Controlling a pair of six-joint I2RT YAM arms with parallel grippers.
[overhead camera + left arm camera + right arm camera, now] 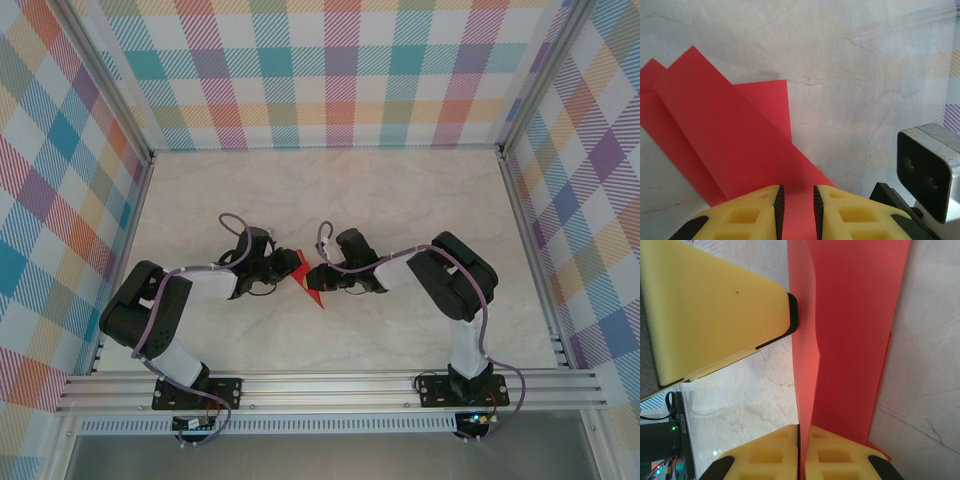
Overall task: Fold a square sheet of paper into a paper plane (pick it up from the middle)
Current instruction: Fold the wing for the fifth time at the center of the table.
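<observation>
Red paper (312, 282), yellow tools (797, 212), prob. marbled table (400, 200)

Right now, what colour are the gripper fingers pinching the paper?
Yellow, with black ribbed inner pads. Clearest in the left wrist view, on the left gripper over the red paper.

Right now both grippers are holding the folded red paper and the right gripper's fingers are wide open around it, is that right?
Not quite. The right gripper is pinched shut on the red paper, as the right wrist view shows. The left gripper does not hold it.

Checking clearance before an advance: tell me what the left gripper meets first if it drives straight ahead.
Probably the folded red paper the right gripper pinches; depth is unclear.
</observation>
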